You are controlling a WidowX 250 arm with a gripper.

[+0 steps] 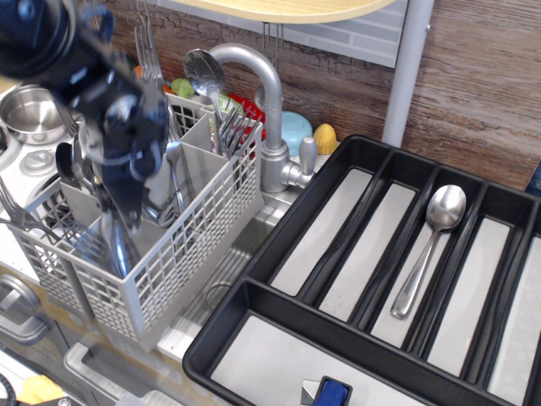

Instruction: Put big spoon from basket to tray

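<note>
The gripper (127,207) hangs over the near-left compartments of the basket (182,254), its black body blurred. Below it a shiny steel utensil (118,245) stands nearly upright, its lower end down inside a near compartment; it looks pinched between the fingers, though the blur makes it impossible to tell for certain whether they are pressed on it or merely beside it, or which spoon it is.

The basket stands at the left of the scene, near a grey faucet (262,93) that arches up just behind its far right corner. More cutlery stands in the far compartments: a spoon with its oval bowl up (203,72) and a cluster of forks (232,131). A round steel pot (30,114) sits at the far left, beyond the basket.

The tray (287,237) fills the right and near part of the scene, well apart from the gripper. One steel spoon (427,249) lies in a long compartment toward the right, bowl at the far end, handle pointing near. A small blue object (332,393) shows at the tray's near edge
</note>
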